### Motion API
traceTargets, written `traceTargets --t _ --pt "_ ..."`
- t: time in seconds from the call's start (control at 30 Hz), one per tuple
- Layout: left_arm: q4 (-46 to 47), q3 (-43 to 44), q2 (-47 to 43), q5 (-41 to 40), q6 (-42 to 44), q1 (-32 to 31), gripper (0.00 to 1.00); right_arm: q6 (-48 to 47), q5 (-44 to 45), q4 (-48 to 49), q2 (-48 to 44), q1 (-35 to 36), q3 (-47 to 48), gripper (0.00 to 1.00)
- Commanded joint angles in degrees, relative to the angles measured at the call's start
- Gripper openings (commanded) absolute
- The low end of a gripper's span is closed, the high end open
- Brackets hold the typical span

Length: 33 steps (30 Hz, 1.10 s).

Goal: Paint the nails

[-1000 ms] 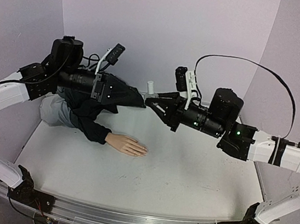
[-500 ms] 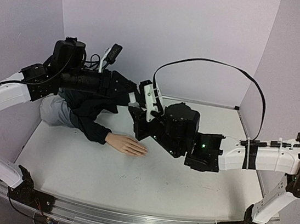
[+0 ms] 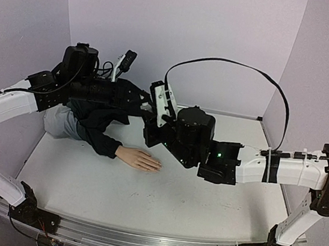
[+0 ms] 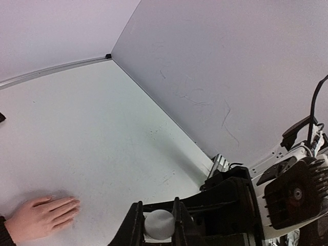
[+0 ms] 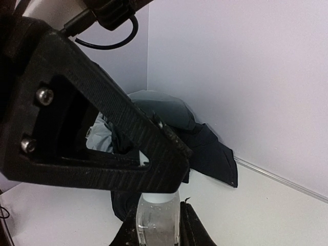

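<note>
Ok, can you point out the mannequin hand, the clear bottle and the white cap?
mannequin hand (image 3: 141, 159): top external view, on the back of the hand.
clear bottle (image 5: 158, 221): right wrist view, on its see-through body.
white cap (image 4: 159, 225): left wrist view, on the cap's rounded white surface.

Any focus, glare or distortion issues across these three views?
Top external: even light, soft shadows, wide-angle bowing along the table's near edge. Left wrist: tilted; mannequin hand sharp, white cap between the left hand's fingers slightly soft. Right wrist: that hand's dark finger blocks much of the frame; clear bottle cropped, blurry.
</note>
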Motion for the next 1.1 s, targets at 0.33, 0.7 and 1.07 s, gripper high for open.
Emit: traceTargets --t 0.33,0.7,1.07 --pt "2.96 5.31 4.96 37.97 15.50 -1.04 0.00 10.05 -58.09 8.32 -8.60 -13.76 -0.36 0.00" --pt "3.11 9.34 4.62 47.55 18.28 -0.97 0.14 14.45 -81.08 16.14 -12.33 -17.19 -7.21 0.00" --pt "2.21 1.87 -3.94 8.99 4.44 0.45 0.99 5.09 -32.71 7.65 -16.51 -12.50 -12.27 0.00"
